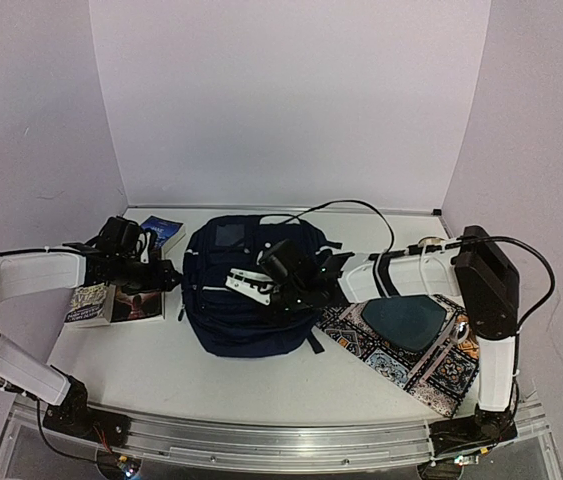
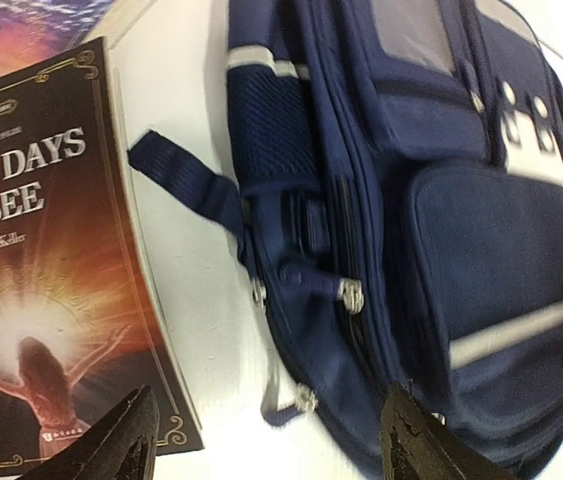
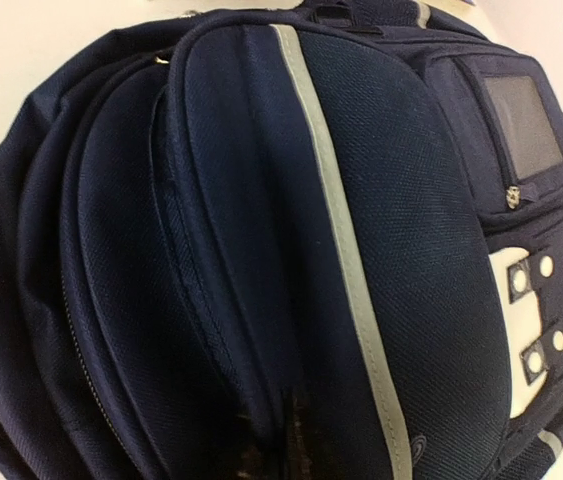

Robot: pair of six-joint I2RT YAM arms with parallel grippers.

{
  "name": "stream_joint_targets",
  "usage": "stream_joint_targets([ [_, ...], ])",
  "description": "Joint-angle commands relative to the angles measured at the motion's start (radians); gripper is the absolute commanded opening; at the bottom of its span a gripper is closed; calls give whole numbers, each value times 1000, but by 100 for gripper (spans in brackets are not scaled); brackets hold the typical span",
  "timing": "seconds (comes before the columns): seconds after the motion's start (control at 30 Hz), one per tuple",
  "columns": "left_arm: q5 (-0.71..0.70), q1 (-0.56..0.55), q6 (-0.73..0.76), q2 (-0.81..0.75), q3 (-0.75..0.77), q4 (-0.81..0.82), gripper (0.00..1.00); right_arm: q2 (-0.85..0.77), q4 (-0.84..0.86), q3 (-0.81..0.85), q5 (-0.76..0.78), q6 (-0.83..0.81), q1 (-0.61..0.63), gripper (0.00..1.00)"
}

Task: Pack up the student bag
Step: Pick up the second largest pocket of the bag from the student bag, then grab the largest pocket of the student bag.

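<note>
From above: navy backpack [image 1: 221,320] lying flat in the middle of the white table [image 1: 261,385], front face up, grey panel toward the far wall. Left claw [image 1: 169,276] just beside the backpack's left flank, over the gap between it and a dark-covered book [image 1: 143,305]. A second book [image 1: 91,303] next to that one on its outer side, a blue book [image 1: 164,232] farther back. Right claw [image 1: 273,285] low over the backpack's front face, arm reaching in from the right. On the right, a patterned mat [image 1: 441,370] with a dark teal slab [image 1: 406,320] lying on it, near corner of the mat close against the backpack.

Left wrist: two black fingers [image 2: 111,445] at the bottom edge, spread wide, gripping nothing. Left claw [image 2: 261,450] open above bare table and the backpack's side. Dark-covered book [image 2: 51,280] on the left, glowing figure and the words "DAYS TO SEE" on its cover. Backpack [image 2: 441,250] on the right, with a mesh pocket [image 2: 271,130], a short strap loop [image 2: 186,185] lying toward the book, and metal zip pulls [image 2: 349,293].

Right wrist: backpack [image 3: 161,250] filling the view, with a pale stripe [image 3: 346,250] down the rounded front pocket, the grey panel [image 3: 526,125] at upper right and white patches [image 3: 526,300] below it. Right claw [image 3: 276,440] a dark blur at the bottom edge, closed, down against a fold of the cloth. Cannot tell about any cloth pinched in it.
</note>
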Motion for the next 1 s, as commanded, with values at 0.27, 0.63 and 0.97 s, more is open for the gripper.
stream_joint_targets([
  [0.27, 66, -99, 185, 18, -84, 345, 73, -274, 142, -203, -103, -168, -95, 0],
  [0.63, 129, -109, 439, 198, -30, 417, 62, -298, 150, -242, -150, -176, -117, 0],
  [0.97, 168, -124, 522, 294, 50, 377, 48, -253, 159, -264, -112, -173, -116, 0],
])
